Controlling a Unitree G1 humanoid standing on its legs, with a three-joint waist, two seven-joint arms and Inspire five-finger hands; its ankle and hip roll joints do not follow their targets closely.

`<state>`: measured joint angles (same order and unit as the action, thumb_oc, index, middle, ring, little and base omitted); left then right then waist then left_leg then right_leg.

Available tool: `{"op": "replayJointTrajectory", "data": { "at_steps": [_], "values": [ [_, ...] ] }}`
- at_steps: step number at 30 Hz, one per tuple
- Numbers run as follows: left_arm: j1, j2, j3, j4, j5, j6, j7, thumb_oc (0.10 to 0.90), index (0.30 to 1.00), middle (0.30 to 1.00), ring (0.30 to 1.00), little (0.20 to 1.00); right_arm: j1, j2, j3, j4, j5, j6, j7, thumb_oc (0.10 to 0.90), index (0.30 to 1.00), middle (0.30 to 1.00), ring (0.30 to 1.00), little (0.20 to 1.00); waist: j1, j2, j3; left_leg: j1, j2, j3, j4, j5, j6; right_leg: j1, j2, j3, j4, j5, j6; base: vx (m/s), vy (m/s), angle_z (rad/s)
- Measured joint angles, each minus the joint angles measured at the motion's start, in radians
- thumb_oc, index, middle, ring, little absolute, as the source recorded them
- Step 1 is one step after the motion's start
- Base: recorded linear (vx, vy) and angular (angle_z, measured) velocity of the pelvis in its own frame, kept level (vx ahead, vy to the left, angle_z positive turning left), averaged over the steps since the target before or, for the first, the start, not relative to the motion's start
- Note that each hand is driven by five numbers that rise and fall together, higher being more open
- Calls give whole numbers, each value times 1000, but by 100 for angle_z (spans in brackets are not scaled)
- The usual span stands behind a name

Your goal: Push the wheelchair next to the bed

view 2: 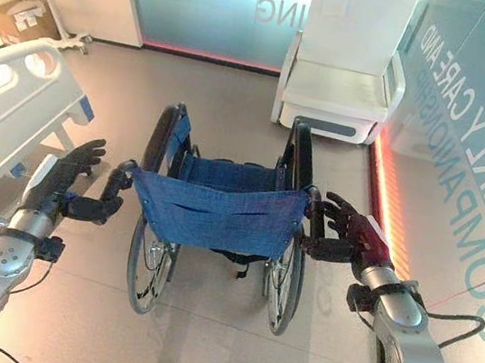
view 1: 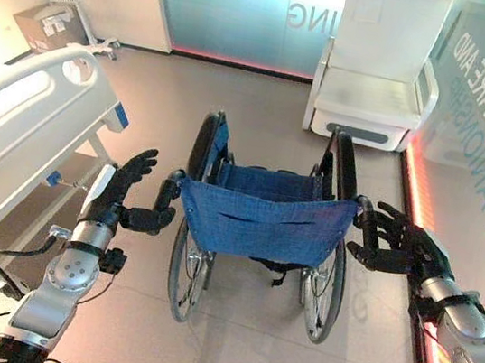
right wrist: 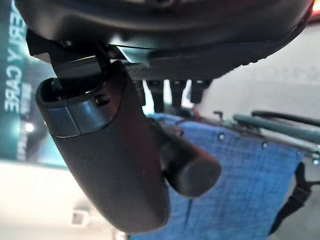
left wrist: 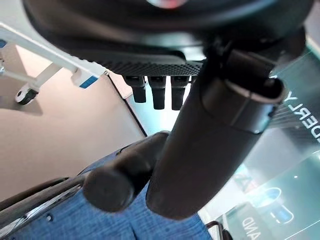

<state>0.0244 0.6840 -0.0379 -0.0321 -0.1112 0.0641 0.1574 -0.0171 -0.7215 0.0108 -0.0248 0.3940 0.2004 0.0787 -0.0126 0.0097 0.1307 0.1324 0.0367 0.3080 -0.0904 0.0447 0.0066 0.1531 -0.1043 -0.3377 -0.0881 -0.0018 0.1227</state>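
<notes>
Both hands, left hand [view 1: 122, 191] and right hand [view 1: 397, 246], flank wheelchair [view 1: 259, 221] handles, fingers straight.

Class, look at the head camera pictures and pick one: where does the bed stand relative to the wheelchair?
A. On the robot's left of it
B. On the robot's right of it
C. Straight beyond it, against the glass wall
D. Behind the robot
A: the bed with its white rail stands on the robot's left of the blue-backed wheelchair, beside the left hand.

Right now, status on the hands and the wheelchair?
Left robot hand open beside left push handle. Right robot hand open at right push handle. Wheelchair not gripped; bed on the left, floor between bare.
</notes>
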Motion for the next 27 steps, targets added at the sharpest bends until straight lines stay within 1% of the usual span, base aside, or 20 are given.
{"op": "replayJointTrajectory", "data": {
  "at_steps": [3, 5, 7, 10, 12, 13, 16, 18, 20, 21, 23, 26, 27],
  "values": [
    [-51, 0, -45, 33, -13, 49, 0, 800, 900, 900, 900, 900, -65, -11, 49, 45, -21, 31, 1, 800, 900, 900, 900, 900, 0, -2, 0, 6, -1, 0, 0, 0, 0, 7, -1, 0, 0, 1, 1, 0, 0, 0],
    [-88, 1, -72, 58, -22, 85, 0, 800, 900, 900, 900, 900, -92, -17, 63, 59, -37, 51, 1, 800, 900, 900, 900, 900, 0, -3, 0, 13, -1, -1, 0, 0, 0, 15, -1, 0, 0, 1, 1, 0, 0, 0],
    [-140, 1, -106, 95, -27, 127, -3, 800, 900, 900, 900, 900, -142, -23, 87, 84, -39, 84, 1, 800, 900, 900, 900, 900, -2, -4, 0, 14, 0, 0, 0, 0, 0, 15, 0, 0, 0, 1, 1, -6, -2, -2],
    [-180, 0, -122, 133, -54, 169, -10, 800, 900, 900, 900, 900, -200, -26, 118, 115, -39, 124, 1, 800, 900, 900, 900, 900, -6, -4, 0, 17, 0, 1, 0, 0, 0, 16, 0, 0, 0, 1, 1, -3, -1, -1],
    [-223, 0, -142, 171, -63, 193, -17, 800, 900, 900, 900, 900, -253, -27, 147, 150, -52, 158, 1, 800, 900, 900, 900, 900, -5, -3, -1, 20, 0, 1, 0, 0, 0, 20, 1, 0, 0, 1, 1, 0, 0, 0],
    [-269, 0, -159, 216, -64, 217, -28, 800, 900, 900, 900, 900, -300, -28, 178, 171, -80, 192, 1, 800, 900, 900, 900, 900, -7, -1, -1, 26, 0, 1, 0, 0, 0, 25, 1, 0, 0, 1, 1, 0, 0, 0],
    [-341, 0, -182, 272, -63, 269, -48, 800, 900, 900, 900, 900, -356, -28, 208, 186, -113, 239, 4, 800, 900, 900, 900, 900, -11, 2, -3, 28, 1, 1, 0, 0, 0, 27, 1, 0, 0, 0, 1, 0, 0, 0],
    [-379, 0, -184, 301, -61, 311, -73, 800, 900, 900, 900, 900, -388, -28, 227, 192, -123, 279, 16, 800, 900, 900, 900, 900, -15, 4, -4, 28, 1, 1, 0, 0, 0, 27, 1, 1, 0, 1, 0, 0, 0, 0],
    [-421, 0, -185, 337, -51, 351, -105, 800, 900, 900, 900, 900, -429, -28, 243, 189, -162, 328, 42, 800, 900, 900, 900, 900, -22, 7, -6, 28, 0, 0, 0, 0, 0, 28, 1, 1, 0, 1, 0, 0, 0, 0],
    [-432, 0, -186, 346, -48, 359, -114, 800, 900, 900, 900, 900, -436, -28, 245, 189, -170, 338, 51, 800, 900, 900, 900, 900, -23, 7, -6, 28, 0, 0, 0, 0, 0, 28, 1, 1, 0, 1, 0, 0, 0, 0],
    [-483, 1, -198, 382, -28, 399, -155, 800, 900, 900, 900, 900, -474, -28, 268, 188, -224, 386, 77, 800, 900, 900, 900, 900, -23, 9, -6, 27, -1, -1, 0, 0, 0, 28, 1, 1, 0, 1, 0, 0, 0, 0],
    [-521, 1, -222, 402, -1, 421, -169, 800, 900, 900, 900, 900, -506, -27, 279, 191, -255, 430, 101, 800, 900, 900, 900, 900, -24, 9, -6, 26, -1, -2, 0, 0, 0, 27, 0, 1, 0, 1, 0, 0, 0, 0],
    [-539, 1, -233, 407, 7, 438, -178, 800, 900, 900, 900, 900, -519, -27, 283, 192, -281, 448, 118, 800, 900, 900, 900, 900, -23, 9, -6, 26, -1, -2, 0, 0, 0, 27, 0, 1, 0, 1, 0, 0, 0, 0]
  ]
}}
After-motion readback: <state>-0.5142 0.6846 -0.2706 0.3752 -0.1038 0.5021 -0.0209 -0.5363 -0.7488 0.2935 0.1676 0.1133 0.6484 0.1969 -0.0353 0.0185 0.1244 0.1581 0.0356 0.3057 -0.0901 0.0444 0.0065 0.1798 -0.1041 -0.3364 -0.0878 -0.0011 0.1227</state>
